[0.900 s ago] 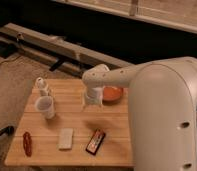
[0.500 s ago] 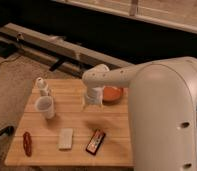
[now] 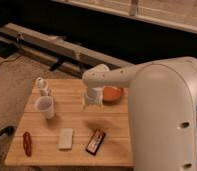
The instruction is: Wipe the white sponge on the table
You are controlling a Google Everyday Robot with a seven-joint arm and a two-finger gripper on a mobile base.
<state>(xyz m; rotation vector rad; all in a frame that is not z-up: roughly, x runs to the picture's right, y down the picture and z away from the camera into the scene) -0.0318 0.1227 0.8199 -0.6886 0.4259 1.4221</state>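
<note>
The gripper [image 3: 93,99] hangs over the middle of the table [image 3: 74,117]; whether it is open cannot be told. The white sponge [image 3: 65,138] lies flat at its 7 o'clock, well apart. Wiping apparently not yet begun: reaching, grasping and wiping remain.

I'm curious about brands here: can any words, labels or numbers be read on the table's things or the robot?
No text is readable.
Black-and-red packet: pale marks, too blurred to read.
White cup, white sponge, robot arm: no lettering visible.
The gripper hangs over the table, beside the orange bowl.
</note>
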